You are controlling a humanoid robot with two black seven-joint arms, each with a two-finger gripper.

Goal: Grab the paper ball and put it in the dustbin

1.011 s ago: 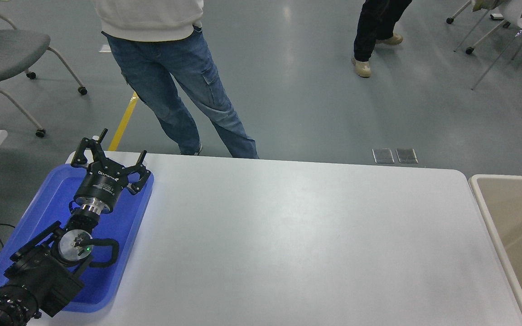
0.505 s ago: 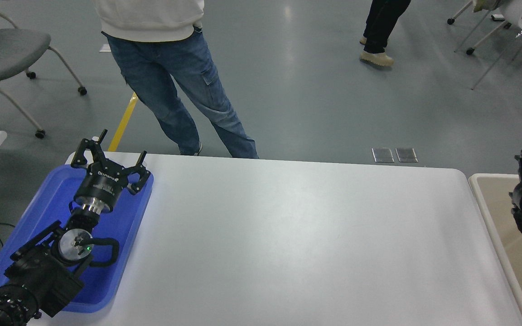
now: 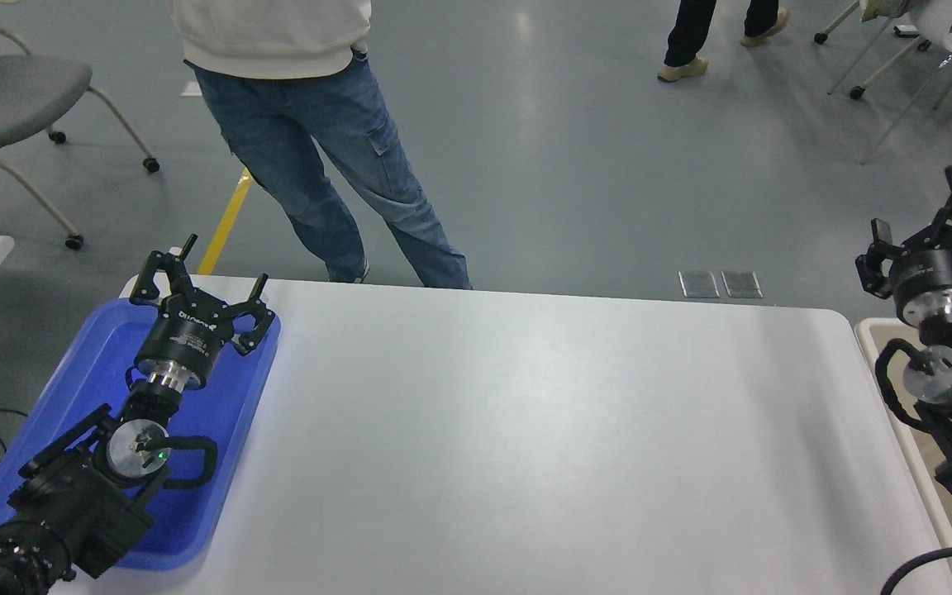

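The paper ball does not show anywhere in the head view. The dustbin (image 3: 908, 450) stands at the table's right end; only its off-white rim and a strip of beige inside show behind my right arm. My right gripper (image 3: 921, 208) is open and empty, raised above the dustbin's far corner, fingers pointing away over the floor. My left gripper (image 3: 220, 271) is open and empty, parked over the blue tray (image 3: 88, 364) at the lower left.
The white table (image 3: 525, 430) spans the middle. A person in jeans (image 3: 335, 157) stands at its far edge, left of centre. Another person's legs (image 3: 691, 33) are farther back. Chairs (image 3: 5, 91) stand at the far left and far right.
My right arm has come up into view at the right edge, rising from low over the dustbin to above its far corner. The far person has walked away. My left arm has not moved.
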